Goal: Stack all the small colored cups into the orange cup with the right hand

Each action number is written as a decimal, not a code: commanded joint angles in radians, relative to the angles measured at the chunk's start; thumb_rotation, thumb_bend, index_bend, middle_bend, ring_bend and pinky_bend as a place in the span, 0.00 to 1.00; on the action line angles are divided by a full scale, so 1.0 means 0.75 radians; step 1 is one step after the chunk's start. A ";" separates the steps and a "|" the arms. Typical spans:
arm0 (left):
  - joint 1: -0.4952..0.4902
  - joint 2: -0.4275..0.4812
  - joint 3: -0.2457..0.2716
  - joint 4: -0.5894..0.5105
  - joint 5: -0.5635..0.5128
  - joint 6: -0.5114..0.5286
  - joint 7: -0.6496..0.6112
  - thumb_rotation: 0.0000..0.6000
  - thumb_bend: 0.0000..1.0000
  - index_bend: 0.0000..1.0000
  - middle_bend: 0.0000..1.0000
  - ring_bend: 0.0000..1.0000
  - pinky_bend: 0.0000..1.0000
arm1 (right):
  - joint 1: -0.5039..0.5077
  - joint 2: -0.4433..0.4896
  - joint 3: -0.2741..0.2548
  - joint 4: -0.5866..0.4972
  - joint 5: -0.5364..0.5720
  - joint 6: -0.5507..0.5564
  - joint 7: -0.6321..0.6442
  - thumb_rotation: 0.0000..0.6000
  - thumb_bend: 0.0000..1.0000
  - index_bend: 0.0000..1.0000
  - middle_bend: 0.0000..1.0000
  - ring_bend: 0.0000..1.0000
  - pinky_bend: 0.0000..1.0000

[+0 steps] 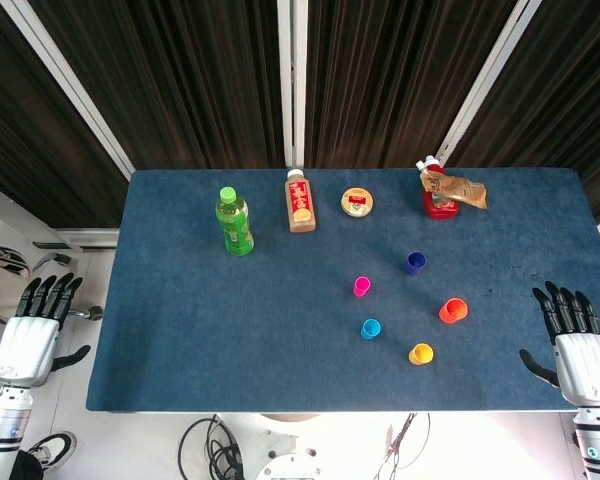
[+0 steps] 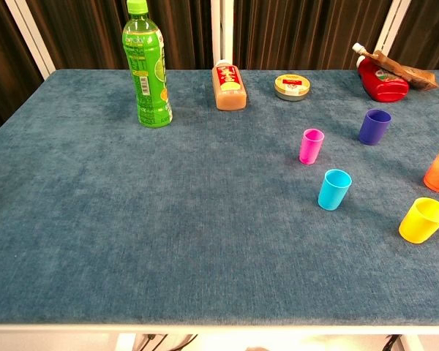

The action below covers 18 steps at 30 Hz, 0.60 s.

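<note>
- Right hand [image 1: 583,352] hovers above the right edge of the worktop [image 1: 230,320], fingers spread wide, holding nothing. Left hand [image 1: 32,335] hangs off the left edge, also spread and empty. Neither shows in the chest view.
- Orange cup [image 1: 453,310] stands upright right of centre, the cup nearest the right hand. Nothing sits inside it yet; the stacking looks unstarted.
- Four small cups stand loose around it, all upright and apart: yellow cup [image 1: 421,353] just in front, blue cup [image 1: 370,328] and pink cup [image 1: 362,286] to the left, purple cup [image 1: 413,262] behind.
- Risk: the cups look light and narrow. A spread hand coming in low would likely knock one over or send it rolling on the cloth.
- Risk: the yellow cup and the orange cup stand near each other, so reaching for either could brush the other and shift the target.
- Risk: a squeezed cup may go in tilted and jam, or tip the orange cup.
- Risk: a far reach for the purple cup passes over the other cups; a trailing arm could sweep them.
- Back row, well clear of the cups: green bottle [image 1: 234,222], brown bottle [image 1: 300,201], round tin [image 1: 357,203], red ketchup bottle [image 1: 440,194] with a crumpled wrapper against it.
- Surface: dark blue felt-like cloth, flat. Dark pleated curtains [image 1: 180,80] with pale frame bars behind; cables on the floor in front.
</note>
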 commanded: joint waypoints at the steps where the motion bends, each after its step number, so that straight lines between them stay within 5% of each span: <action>1: 0.006 0.001 0.005 -0.001 0.000 0.004 0.002 1.00 0.03 0.02 0.03 0.00 0.00 | 0.002 -0.004 -0.002 0.006 -0.001 -0.008 0.000 1.00 0.13 0.00 0.00 0.00 0.00; 11: 0.025 0.002 0.017 -0.013 0.011 0.030 -0.009 1.00 0.03 0.02 0.03 0.00 0.00 | 0.032 0.029 0.032 -0.015 0.033 -0.049 -0.025 1.00 0.13 0.00 0.00 0.00 0.00; 18: 0.018 -0.006 0.012 -0.001 0.019 0.031 -0.026 1.00 0.03 0.02 0.03 0.00 0.00 | 0.174 0.118 0.143 -0.141 0.096 -0.187 -0.183 1.00 0.13 0.00 0.00 0.00 0.00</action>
